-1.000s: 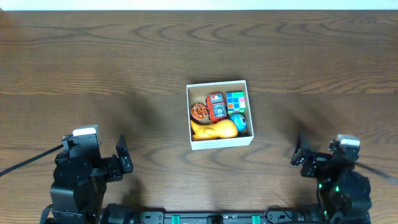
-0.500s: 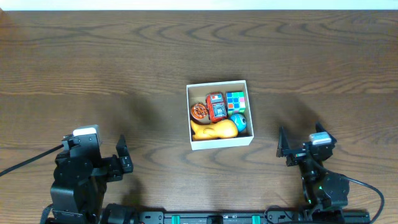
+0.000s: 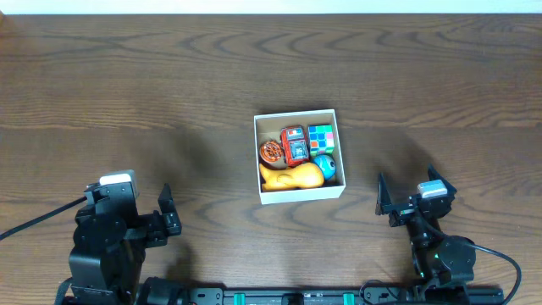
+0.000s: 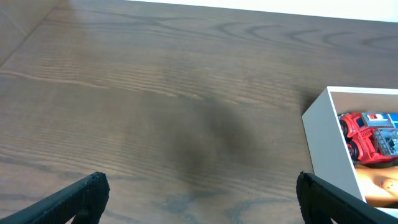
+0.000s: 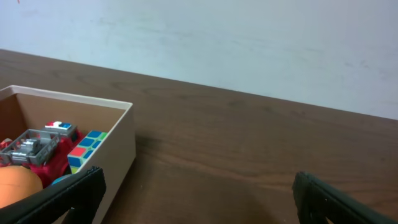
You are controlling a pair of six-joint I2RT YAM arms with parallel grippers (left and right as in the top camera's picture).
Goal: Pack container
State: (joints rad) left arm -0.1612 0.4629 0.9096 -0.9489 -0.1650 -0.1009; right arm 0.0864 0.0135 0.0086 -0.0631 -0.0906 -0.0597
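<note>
The container [image 3: 298, 196], a small white cardboard box, sits mid-table. It holds a red toy truck [image 3: 295, 145], a colour cube [image 3: 321, 136], a brown round toy [image 3: 271, 152], a blue ball [image 3: 326, 166] and an orange toy [image 3: 292, 177]. My left gripper [image 3: 167, 212] is open and empty, raised at the front left. My right gripper [image 3: 405, 196] is open and empty at the front right of the box. The box also shows in the left wrist view [image 4: 323, 143] and the right wrist view [image 5: 118, 149].
The dark wooden table [image 3: 127, 102] spreads around the box. A pale wall [image 5: 249, 43] rises behind the table's far edge.
My right arm has swung left and settled closer to the box, with its gripper still open. The left arm and the box contents have not moved.
</note>
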